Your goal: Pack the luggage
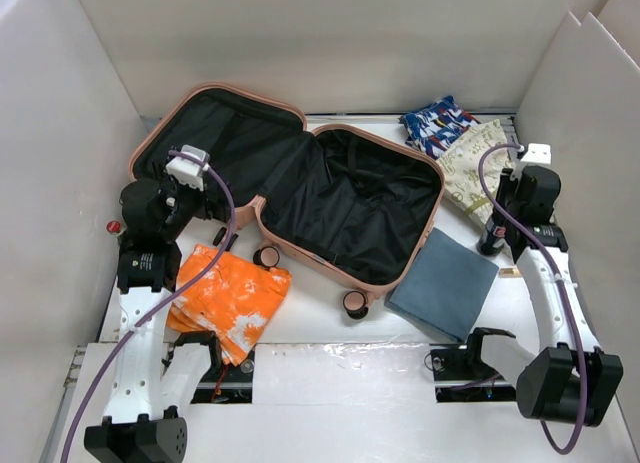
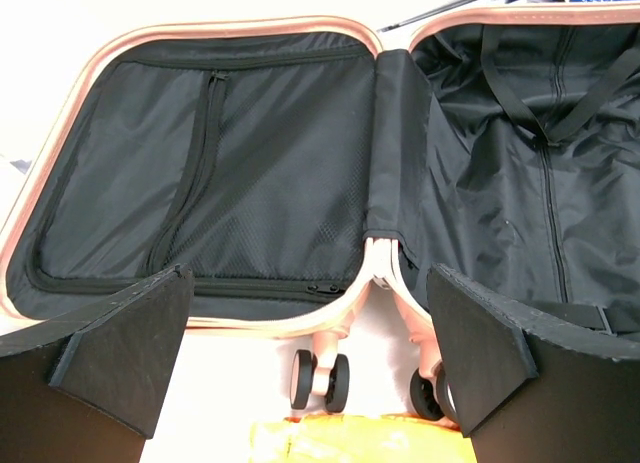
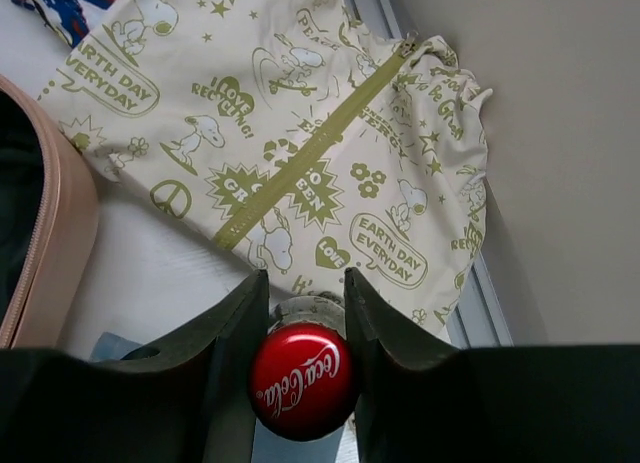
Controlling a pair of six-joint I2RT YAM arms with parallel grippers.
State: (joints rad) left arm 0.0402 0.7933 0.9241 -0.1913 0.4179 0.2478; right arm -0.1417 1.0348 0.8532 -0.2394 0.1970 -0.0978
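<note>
The luggage (image 1: pixel 360 203) lies open on the table, a little left of the middle, and both black-lined halves face upward. The two halves are side by side, so the open case is longest from far-left to near-right, and the hinge runs across this line. Its wheels (image 1: pixel 355 303) are on the near edge, so the bottom end points toward the arm bases and the top end toward the back wall.

An orange cloth (image 1: pixel 228 298) lies in front of the left half, near the wheels. A folded grey-blue cloth (image 1: pixel 443 283) lies at the near-right corner of the case. A cream pouch (image 3: pixel 300 163) with green cartoon print lies to the right of the case, and a blue patterned bundle (image 1: pixel 437 123) is at its far end.

The left gripper (image 2: pixel 310 323) hovers before the left half with its fingers wide apart, holding nothing. The right gripper (image 3: pixel 305 313) is clamped on the neck of a bottle (image 3: pixel 303 380) with a red Coca-Cola cap, just beside the pouch.
</note>
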